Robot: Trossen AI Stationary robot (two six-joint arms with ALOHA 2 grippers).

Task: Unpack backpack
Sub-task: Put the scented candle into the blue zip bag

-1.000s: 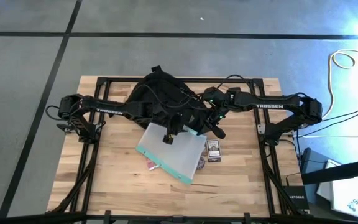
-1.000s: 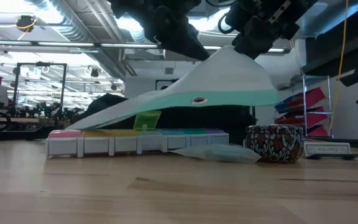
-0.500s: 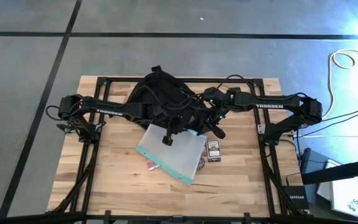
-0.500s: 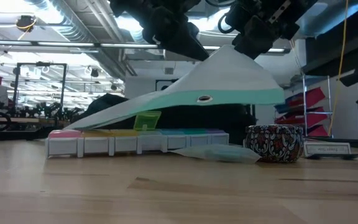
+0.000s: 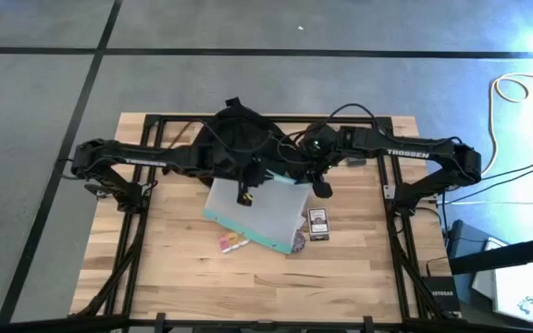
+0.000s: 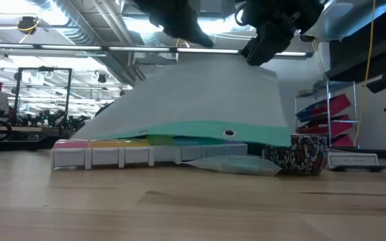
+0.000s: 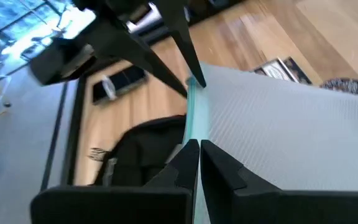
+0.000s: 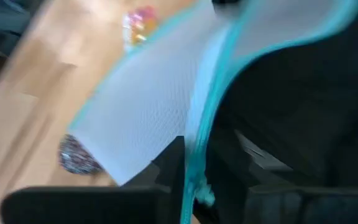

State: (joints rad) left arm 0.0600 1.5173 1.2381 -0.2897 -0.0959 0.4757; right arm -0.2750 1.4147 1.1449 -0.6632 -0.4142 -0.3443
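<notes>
The black backpack (image 5: 234, 134) lies at the table's far middle. A translucent teal-edged zip pouch (image 5: 255, 215) slopes down from it toward the near side. Its near teal edge (image 6: 213, 130) hangs low over the items on the table. My left gripper (image 5: 245, 194) is shut on the pouch's far edge. My right gripper (image 5: 320, 188) is opening at the pouch's far right corner. Both stand just near of the backpack (image 7: 142, 143). My left gripper pinches the pouch's far teal edge (image 7: 193, 127) between its two fingers (image 7: 185, 163), coming from the left and above. The sheet slopes down away from the hold. My right gripper has the teal edge at the pouch's far right corner (image 8: 197, 146) between its two parting fingers (image 8: 169, 165), coming from the right and above. That corner is lifted clear and the sheet hangs below.
A pill organiser with coloured lids (image 5: 231, 242) (image 6: 112, 152) lies under the pouch's near edge. A patterned round tin (image 5: 300, 242) (image 6: 307, 152) and a small printed card box (image 5: 318, 222) sit to its right. Bare wood spreads along the near side.
Both grippers have risen and moved toward the far edge, carrying the pouch's far edge with them. The pouch has slid toward the backpack and now hangs steeper, with its near teal edge lower. More of the pill organiser shows from above.
</notes>
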